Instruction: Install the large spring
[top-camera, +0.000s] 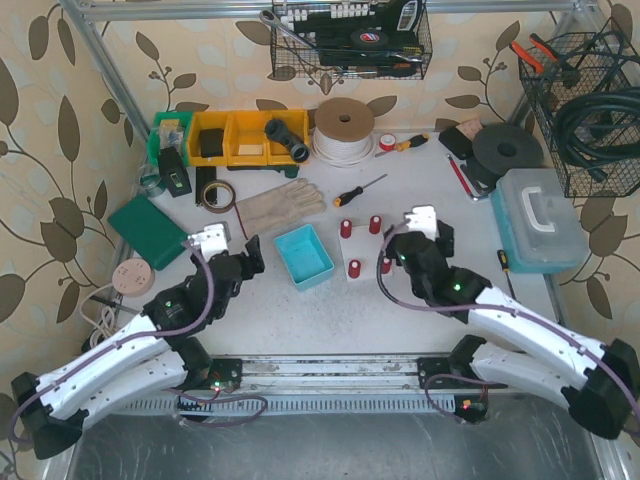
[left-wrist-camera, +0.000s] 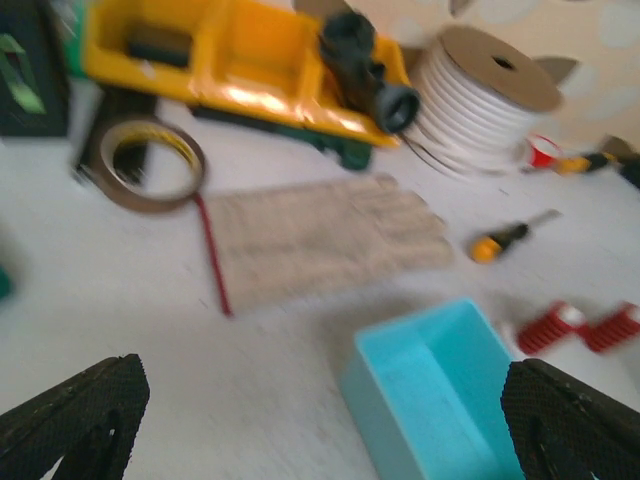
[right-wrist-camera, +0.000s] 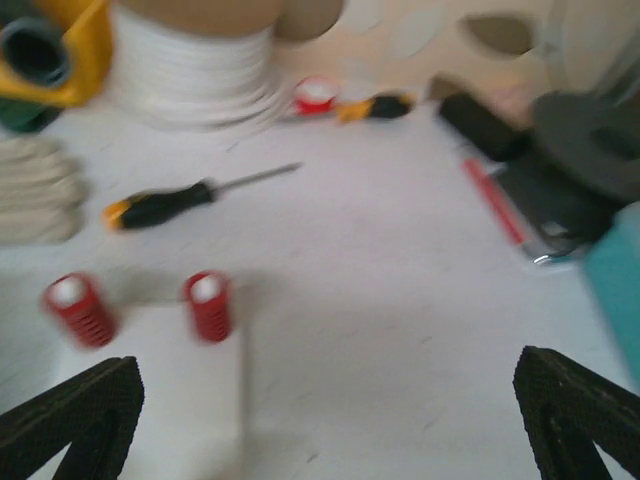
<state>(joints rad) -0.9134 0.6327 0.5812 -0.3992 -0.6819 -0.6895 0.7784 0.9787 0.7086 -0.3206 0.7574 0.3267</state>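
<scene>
Several red springs stand on pegs of a white base plate at the table's middle: two at the back, two at the front. I cannot tell which is the large one. My right gripper is open and empty just right of the plate. In the right wrist view two springs stand ahead to the left. My left gripper is open and empty left of a teal bin. In the left wrist view the bin lies between its fingers, which are apart from it.
A work glove, a tape roll and a yellow parts tray lie behind the left gripper. A screwdriver and a white cord spool are behind the plate. A clear toolbox stands at the right.
</scene>
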